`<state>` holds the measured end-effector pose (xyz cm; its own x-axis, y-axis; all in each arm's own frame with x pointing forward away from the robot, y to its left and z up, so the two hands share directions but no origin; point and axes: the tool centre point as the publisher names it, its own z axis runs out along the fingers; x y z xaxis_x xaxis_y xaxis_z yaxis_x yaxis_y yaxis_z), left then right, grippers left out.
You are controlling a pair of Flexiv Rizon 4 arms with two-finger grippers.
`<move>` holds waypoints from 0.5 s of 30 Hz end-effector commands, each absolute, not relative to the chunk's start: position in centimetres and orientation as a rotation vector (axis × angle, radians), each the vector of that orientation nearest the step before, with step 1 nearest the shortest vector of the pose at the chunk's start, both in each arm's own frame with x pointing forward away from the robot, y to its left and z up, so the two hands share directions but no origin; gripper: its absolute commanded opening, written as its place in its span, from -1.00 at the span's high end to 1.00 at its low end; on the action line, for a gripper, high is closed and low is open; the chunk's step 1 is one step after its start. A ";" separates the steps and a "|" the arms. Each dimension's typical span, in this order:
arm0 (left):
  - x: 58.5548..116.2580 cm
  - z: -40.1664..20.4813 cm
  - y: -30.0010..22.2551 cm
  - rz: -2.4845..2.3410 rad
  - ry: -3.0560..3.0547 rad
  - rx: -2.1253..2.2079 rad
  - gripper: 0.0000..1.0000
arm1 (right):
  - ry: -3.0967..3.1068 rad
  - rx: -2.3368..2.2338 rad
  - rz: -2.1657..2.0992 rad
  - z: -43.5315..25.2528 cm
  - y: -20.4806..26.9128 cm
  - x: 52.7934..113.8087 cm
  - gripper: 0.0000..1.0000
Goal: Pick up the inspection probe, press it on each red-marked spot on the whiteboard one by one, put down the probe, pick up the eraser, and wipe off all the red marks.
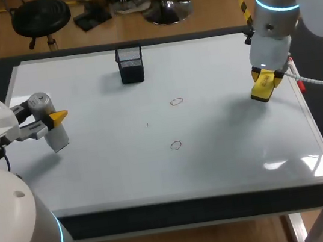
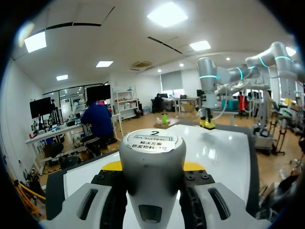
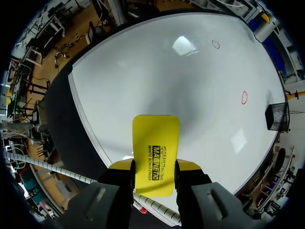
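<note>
Left claw (image 1: 53, 121) is clamped on the inspection probe (image 2: 151, 150), over the whiteboard's (image 1: 228, 159) left side. The probe is a rigid, smooth cylinder, likely slick, so a grip across the barrel is right. Press straight down or it may skid.

Right claw (image 1: 264, 85) grips the yellow eraser (image 3: 155, 152) across its narrow width, near the board's right edge. The eraser looks light with a hard shell. Keep it flat when wiping.

Two red marks, (image 1: 176, 102) and (image 1: 175, 145), sit mid-board between the arms. Mesh pen holder (image 1: 130, 63) stands at the far edge, well apart from both. Watch the raised rim on the right and arm crossover at the middle.
</note>
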<state>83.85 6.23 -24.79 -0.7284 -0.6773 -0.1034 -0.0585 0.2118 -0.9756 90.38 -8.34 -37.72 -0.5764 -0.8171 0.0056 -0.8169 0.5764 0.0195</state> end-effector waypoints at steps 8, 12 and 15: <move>84.0 -24.7 6.1 -1.548 1.967 -0.681 1.00 | -2.774 1.439 -0.019 -37.7 -8.4 90.5 1.00; 84.4 -24.6 5.5 -1.569 1.977 -0.647 1.00 | -2.774 1.439 -0.019 -37.7 -8.4 90.5 1.00; 85.5 -24.3 4.2 -1.616 1.988 -0.587 1.00 | -2.774 1.439 -0.019 -37.7 -8.4 90.5 1.00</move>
